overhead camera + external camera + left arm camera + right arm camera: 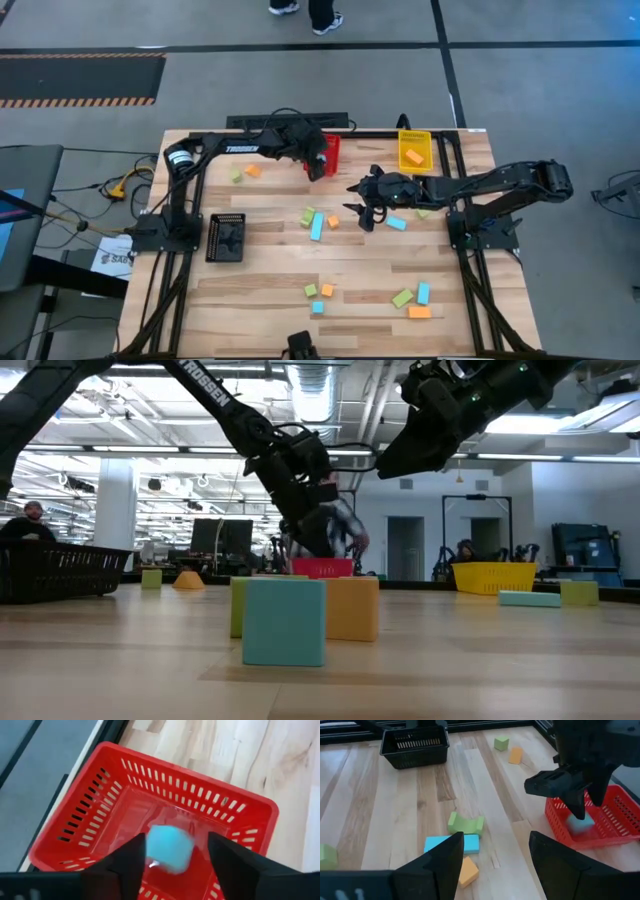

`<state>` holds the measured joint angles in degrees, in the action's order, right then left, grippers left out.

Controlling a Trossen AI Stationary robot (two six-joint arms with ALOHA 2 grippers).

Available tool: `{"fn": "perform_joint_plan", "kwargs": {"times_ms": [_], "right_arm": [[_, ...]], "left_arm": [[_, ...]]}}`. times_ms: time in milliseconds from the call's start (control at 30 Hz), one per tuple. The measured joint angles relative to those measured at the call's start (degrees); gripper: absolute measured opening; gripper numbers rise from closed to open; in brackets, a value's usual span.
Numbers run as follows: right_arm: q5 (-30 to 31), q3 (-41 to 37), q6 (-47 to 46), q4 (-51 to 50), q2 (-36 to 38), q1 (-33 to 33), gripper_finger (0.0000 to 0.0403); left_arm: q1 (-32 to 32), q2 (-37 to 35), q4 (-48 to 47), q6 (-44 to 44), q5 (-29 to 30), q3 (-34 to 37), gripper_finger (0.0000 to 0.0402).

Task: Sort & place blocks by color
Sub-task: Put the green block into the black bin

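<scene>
My left gripper (318, 168) hangs open over the red bin (331, 150) at the table's far edge. In the left wrist view a blurred light blue block (169, 847) shows between and below the spread fingers, over the bin's floor. The right wrist view has it (581, 824) inside the bin, under the left gripper (565, 795). My right gripper (363, 208) is open above mid-table, just right of a green block (465, 824), a light blue bar (451, 844) and an orange block (467, 870) lying on the wood.
A yellow bin (403, 137) at the far right holds an orange block (413, 157). A black bin (210, 238) sits at the left. More blocks (252, 170) (396, 223) lie near the red bin, by the right arm and along the near edge (419, 312).
</scene>
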<state>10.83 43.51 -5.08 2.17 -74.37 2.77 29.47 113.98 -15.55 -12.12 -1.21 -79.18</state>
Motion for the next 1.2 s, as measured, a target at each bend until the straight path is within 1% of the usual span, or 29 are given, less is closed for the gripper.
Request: {"fn": "perform_joint_plan", "kwargs": {"times_ms": [133, 233, 367, 467, 567, 667, 800, 900, 1000, 1033, 1100, 1200], "right_arm": [[0.00, 0.00, 0.37, -0.34, 0.00, 0.41, 0.0249], [-0.10, 0.00, 0.16, -0.82, 0.00, 0.83, 0.0249], [-0.28, 0.02, -0.72, -3.37, 0.19, 1.52, 0.0249], [-0.26, 0.04, -3.73, -7.00, 0.24, 1.63, 0.0249], [-1.93, 0.04, -5.50, -11.69, 0.24, 1.40, 0.0249], [-4.67, 0.04, -7.50, -15.68, 0.02, 0.52, 0.0249], [-5.19, 0.04, -8.40, -15.74, 0.02, -0.93, 0.0249], [-5.20, 0.04, -6.29, -11.52, -0.06, -1.65, 0.0249], [-5.33, 0.14, -2.31, -4.77, -3.56, -2.12, 0.0249], [-5.41, -0.06, -0.50, -3.95, -4.69, -2.13, 0.0249], [-7.60, 0.18, 3.22, 2.28, -8.49, -2.13, 0.0249], [-10.84, 0.29, 6.78, 9.21, -13.81, -1.66, 0.0249]], "left_arm": [[0.22, -2.64, -0.11, 0.08, -1.16, 0.00, 0.0261], [0.49, -5.86, -0.42, 1.68, -1.27, 0.00, 0.0291], [0.67, -13.17, -2.71, 2.38, -1.56, 0.47, 0.0304], [0.58, -20.29, -2.82, 3.10, -3.60, 4.46, 0.0306], [-0.21, -28.05, -0.62, 4.82, -6.57, 11.76, 0.0306], [-1.99, -36.49, 4.65, 6.33, -7.82, 21.96, 0.0306], [-5.78, -47.12, 13.01, 6.53, -8.04, 34.89, 0.0306], [-9.38, -53.94, 20.18, 6.40, -8.09, 43.36, 0.0307], [-12.76, -58.63, 27.56, 6.62, -8.13, 51.23, 0.0307], [-13.57, -59.84, 29.66, 6.61, -8.00, 53.39, 0.0307], [-14.73, -61.23, 34.18, 6.62, -7.53, 57.21, 0.0307], [-15.36, -61.97, 37.12, 6.84, -7.54, 60.95, 0.0307]]}}
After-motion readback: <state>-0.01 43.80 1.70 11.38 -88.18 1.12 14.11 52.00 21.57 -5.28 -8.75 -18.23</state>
